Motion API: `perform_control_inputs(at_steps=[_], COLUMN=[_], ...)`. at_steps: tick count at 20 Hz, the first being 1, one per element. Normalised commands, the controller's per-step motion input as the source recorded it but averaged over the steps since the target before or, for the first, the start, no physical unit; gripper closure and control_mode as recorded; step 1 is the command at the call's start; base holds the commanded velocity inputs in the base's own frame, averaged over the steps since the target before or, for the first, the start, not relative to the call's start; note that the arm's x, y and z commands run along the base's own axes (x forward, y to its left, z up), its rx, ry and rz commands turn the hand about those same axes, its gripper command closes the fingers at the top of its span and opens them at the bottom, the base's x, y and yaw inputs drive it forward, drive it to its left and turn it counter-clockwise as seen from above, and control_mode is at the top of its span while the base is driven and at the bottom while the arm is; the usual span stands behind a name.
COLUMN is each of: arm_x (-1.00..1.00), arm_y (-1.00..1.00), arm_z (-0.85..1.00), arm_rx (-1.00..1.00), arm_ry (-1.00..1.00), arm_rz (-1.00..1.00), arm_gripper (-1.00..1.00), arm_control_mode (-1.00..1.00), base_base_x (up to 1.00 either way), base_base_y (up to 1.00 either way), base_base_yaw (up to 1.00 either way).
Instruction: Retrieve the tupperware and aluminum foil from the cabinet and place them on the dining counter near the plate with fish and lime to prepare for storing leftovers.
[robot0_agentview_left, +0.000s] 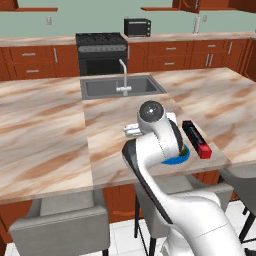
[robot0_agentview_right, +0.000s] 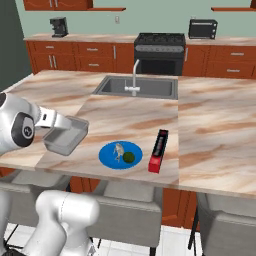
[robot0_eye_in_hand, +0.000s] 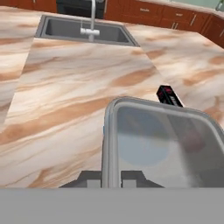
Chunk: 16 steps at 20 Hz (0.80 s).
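From the left base view, your arm hides most of the plate; the aluminum foil lies just beside it. Right base view: the gripper pinches the tupperware by one wall, above the dining counter, left of the plate. Hand view: it looks light, thin and likely slippery, so keep that rim grip.

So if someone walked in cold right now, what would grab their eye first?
Probably the tupperware, held in the pincer above the near edge of the dining counter, left of the plate. Next, that bright blue plate with the lime on it, and the aluminum foil lying just to its right.
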Motion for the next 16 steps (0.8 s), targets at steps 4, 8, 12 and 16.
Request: perform_control_inputs(at_steps=[4,8,12,16], arm_x=[0.4,0.49,0.63,0.63], arm_y=[0.03,0.0,0.0,0.0], arm_z=[-0.43,-0.38,-0.31,-0.44], arm_rx=[0.0,0.02,0.01,0.0], arm_ry=[0.08,0.01,0.03,0.08], arm_rz=[0.01,0.05,0.04,0.04], arm_gripper=[1.0,1.0,1.0,1.0], arm_control_mode=[-1.0,-1.0,-1.0,-1.0], base_base_x=[0.0,0.0,0.0,0.0], base_base_y=[0.0,0.0,0.0,0.0], base_base_yaw=[0.0,0.0,0.0,0.0])
